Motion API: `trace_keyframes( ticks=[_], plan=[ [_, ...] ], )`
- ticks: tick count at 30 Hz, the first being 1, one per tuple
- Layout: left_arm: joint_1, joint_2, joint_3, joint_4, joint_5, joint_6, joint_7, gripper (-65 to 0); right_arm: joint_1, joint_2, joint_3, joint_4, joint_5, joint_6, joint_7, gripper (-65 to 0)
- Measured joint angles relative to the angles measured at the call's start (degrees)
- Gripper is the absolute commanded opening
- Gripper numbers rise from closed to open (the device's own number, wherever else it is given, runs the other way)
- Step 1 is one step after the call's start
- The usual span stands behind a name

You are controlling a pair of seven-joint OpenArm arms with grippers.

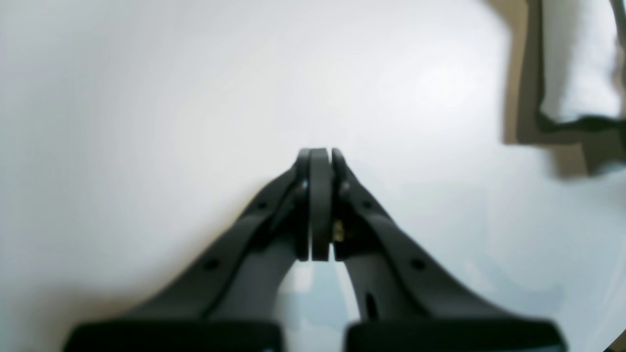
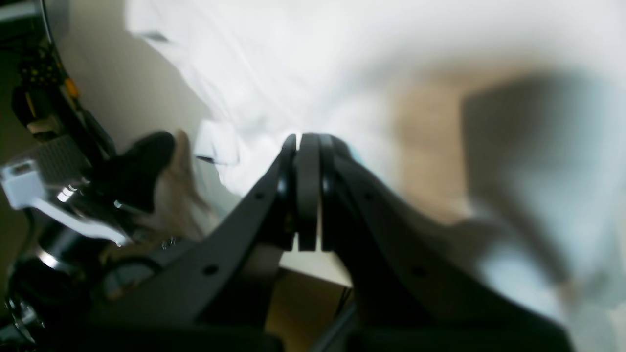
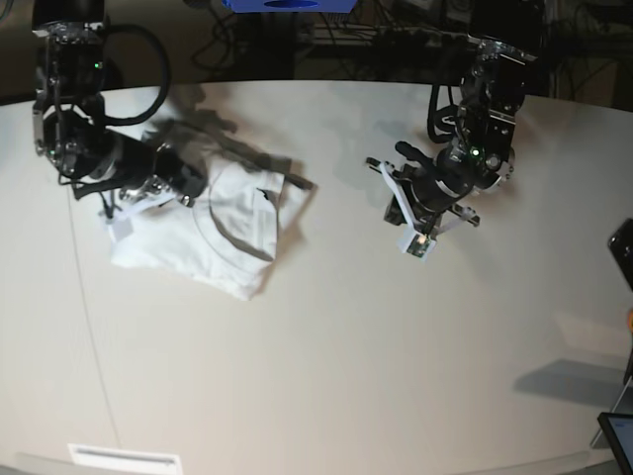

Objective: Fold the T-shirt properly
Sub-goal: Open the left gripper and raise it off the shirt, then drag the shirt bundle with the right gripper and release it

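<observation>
The base view looks steeply down from high above the smooth off-white tabletop, taking in both arms. Each wrist view sits close behind its own dark gripper fingers, lower centre of frame. The crumpled white cloth T-shirt appears in base and right-wrist views.

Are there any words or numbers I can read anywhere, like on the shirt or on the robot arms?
None can be read.
T-shirt: a small dark mark near the neck, too small to read in the base view; the right wrist view is blurred.
Left gripper and right gripper: plain dark, no writing shows.
Blue thing at the table's far edge: no letters visible.
</observation>
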Motion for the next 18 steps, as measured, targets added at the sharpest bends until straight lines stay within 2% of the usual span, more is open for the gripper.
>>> trace_keyframes(
  ticks=[3, 6, 15, 18],
  plan=[
    [1.22, -0.20, 0.00, 1.20, 0.26, 0.00, 0.20, -65.0, 0.72, 0.48, -3.80, -2.67, 0.00, -0.04, 4.15, -64.9],
    [2.38, -0.13, 0.09, 3.98, 0.24, -0.02, 0.24, -65.0, 2.84, 0.81, -6.73, -6.14, 0.07, 0.00, 5.99, -64.9],
    [3.69, -0.26, 0.11, 5.73, 0.22, 0.00, 0.22, -65.0, 6.23, 0.28, -8.35, -8.48, -0.22, -0.07, 5.64, -64.9],
    [3.87, -0.26, 0.11, 5.73, 0.24, 0.00, 0.22, -65.0, 6.86, -0.28, -10.75, -8.57, -0.68, -0.13, 5.92, -64.9]
  ],
)
